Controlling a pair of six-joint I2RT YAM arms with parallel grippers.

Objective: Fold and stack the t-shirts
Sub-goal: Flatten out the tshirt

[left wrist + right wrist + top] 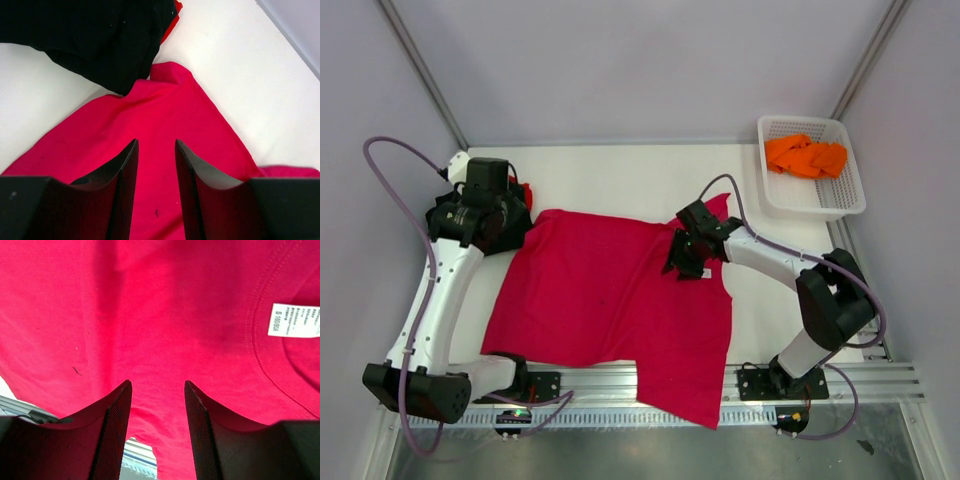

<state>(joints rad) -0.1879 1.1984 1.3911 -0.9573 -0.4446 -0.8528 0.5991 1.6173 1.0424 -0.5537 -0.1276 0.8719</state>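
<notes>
A large crimson t-shirt [605, 300] lies spread flat on the white table, one sleeve hanging over the front rail. My left gripper [512, 228] is open over the shirt's far left corner [165, 110], with nothing between its fingers. A black t-shirt [90, 35] and a strip of a red one [172, 22] lie just beyond that corner. My right gripper [684, 260] is open over the shirt near its collar. The crimson cloth [160, 315] fills the right wrist view, with its white label [295, 320] at the right. An orange t-shirt [805, 155] lies in the basket.
A white mesh basket [850, 200] stands at the table's far right corner. The metal front rail [590, 380] runs along the near edge between the arm bases. Grey walls close the table on three sides.
</notes>
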